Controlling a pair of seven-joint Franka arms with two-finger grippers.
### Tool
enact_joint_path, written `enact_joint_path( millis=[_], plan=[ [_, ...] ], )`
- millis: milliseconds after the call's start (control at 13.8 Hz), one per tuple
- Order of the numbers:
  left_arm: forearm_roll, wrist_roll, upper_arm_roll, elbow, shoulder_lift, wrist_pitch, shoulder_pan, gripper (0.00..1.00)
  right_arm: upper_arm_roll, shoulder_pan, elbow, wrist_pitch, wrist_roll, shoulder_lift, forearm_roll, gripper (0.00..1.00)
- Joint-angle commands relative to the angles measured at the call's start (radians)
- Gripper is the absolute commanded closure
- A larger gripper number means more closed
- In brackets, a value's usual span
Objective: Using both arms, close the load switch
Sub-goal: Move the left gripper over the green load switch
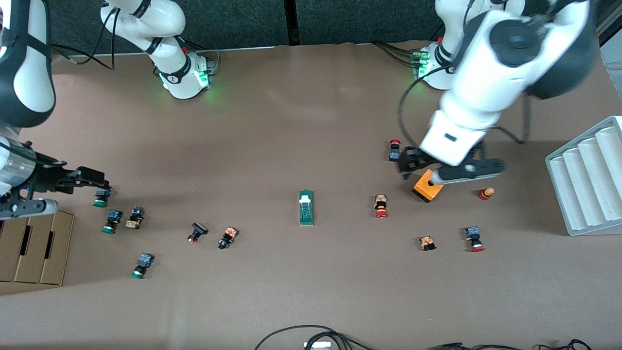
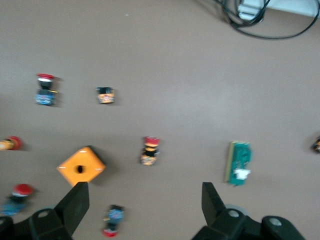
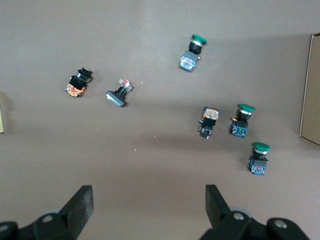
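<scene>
Dark-green and narrow, the load switch (image 1: 306, 207) lies alone mid-table with its white lever (image 1: 305, 197) at the end toward the robots, and neither arm is near it. The left gripper (image 1: 440, 170) hangs with jaws wide apart over the orange cube (image 1: 426, 186); the right gripper (image 1: 73, 187) hangs, jaws also apart, over the green-capped buttons (image 1: 112, 221) at its own end of the table. The likely trouble, I judge, is clutter: a red-capped button (image 1: 381, 206) lies between the cube and the switch and could be swept along by a low approach, and the loose switch may skid on the smooth brown table (image 1: 311, 112) if only one arm presses (hence two). A white ribbed rack (image 1: 590, 172), cardboard trays (image 1: 34, 248) and stray cables (image 1: 311, 335) line the edges.
</scene>
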State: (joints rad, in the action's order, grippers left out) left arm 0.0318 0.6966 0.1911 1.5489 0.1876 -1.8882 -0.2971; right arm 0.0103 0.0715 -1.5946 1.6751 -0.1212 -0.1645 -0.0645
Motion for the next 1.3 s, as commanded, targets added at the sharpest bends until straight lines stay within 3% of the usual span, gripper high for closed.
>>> enact_joint_path(
  millis=[0, 145, 434, 796, 1230],
  plan=[
    [0.067, 0.11, -0.01, -0.015, 0.064, -0.084, -0.075, 0.01, -0.001, -0.004, 0.036, 0.006, -0.015, -0.018, -0.024, 0.0],
    [0.172, 0.183, -0.012, 0.022, 0.09, -0.161, -0.161, 0.01, -0.001, -0.004, 0.036, 0.006, -0.018, -0.021, -0.024, 0.0],
    [0.287, 0.349, -0.012, 0.129, 0.151, -0.419, -0.232, 0.01, -0.001, -0.002, 0.036, 0.008, -0.018, -0.03, -0.028, 0.0],
    [0.673, 0.662, -0.012, 0.125, 0.282, -0.465, -0.353, 0.0, -0.001, 0.005, 0.036, 0.008, -0.02, -0.043, -0.028, 0.0],
    [0.896, 1.051, -0.015, 0.115, 0.397, -0.499, -0.453, 0.0, 0.002, -0.009, 0.036, 0.029, -0.02, -0.059, -0.023, 0.0]
  ],
)
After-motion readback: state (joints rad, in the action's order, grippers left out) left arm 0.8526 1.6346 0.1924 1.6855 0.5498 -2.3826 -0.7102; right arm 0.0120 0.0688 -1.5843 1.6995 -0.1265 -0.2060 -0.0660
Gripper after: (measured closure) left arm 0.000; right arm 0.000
